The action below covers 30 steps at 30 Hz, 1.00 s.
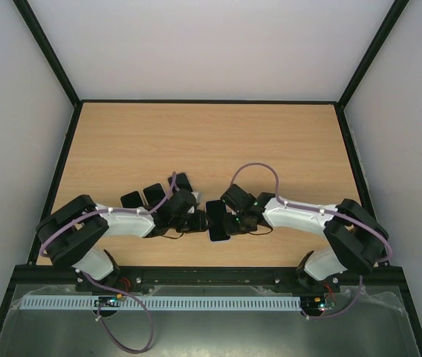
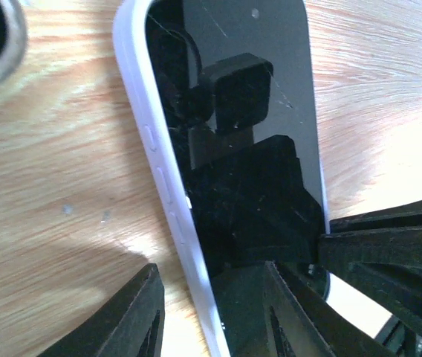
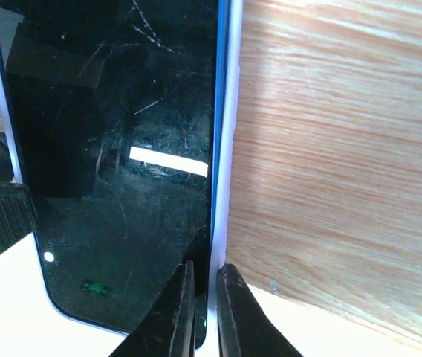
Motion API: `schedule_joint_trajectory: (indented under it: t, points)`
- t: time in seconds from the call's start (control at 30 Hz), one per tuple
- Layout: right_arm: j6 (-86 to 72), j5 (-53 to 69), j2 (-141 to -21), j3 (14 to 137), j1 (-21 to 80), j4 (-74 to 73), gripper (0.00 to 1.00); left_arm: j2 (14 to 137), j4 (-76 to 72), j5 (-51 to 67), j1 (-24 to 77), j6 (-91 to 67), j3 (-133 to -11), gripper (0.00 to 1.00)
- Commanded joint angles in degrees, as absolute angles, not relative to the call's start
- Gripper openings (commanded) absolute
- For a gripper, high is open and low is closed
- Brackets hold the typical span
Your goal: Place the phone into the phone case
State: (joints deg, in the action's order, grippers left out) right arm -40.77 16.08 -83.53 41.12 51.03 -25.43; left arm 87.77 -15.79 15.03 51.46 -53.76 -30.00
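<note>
Phone (image 1: pixel 218 221) in phone case (image 3: pixel 229 149) on table (image 1: pixel 211 141), right tool (image 3: pixel 206 277) pinching case rim, left tool (image 2: pixel 209 274) seemingly part-open astride.

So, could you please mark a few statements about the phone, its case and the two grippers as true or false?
1. The phone has its dark screen facing up. True.
2. The phone case is black. False: its rim is white.
3. The right gripper pinches the case's rim. True.
4. The left gripper hangs far from the phone. False: its fingers straddle the case's long edge.
</note>
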Motion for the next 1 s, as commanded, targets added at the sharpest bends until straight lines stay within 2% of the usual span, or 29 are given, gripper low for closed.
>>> schedule_joint_trajectory:
  t: [0.0,0.17,0.4,0.97]
  points:
    - [-36.8,9.4,-84.0,44.2,50.1,-29.7,0.11,86.3,-8.4,12.4,50.1,-50.4,-32.0,0.40]
    - [-31.8,11.0,-83.6,51.8,45.8,-31.9,0.16,86.3,-6.2,12.2,48.2,-48.4,-34.3,0.41]
    - [-27.0,15.0,-89.3,56.7,40.6,-30.5,0.17,88.9,-3.0,12.0,46.7,-45.8,-38.3,0.41]
    - [-23.6,22.7,-98.5,58.6,36.6,-26.5,0.16,94.8,0.5,11.6,45.9,-43.3,-42.9,0.38]
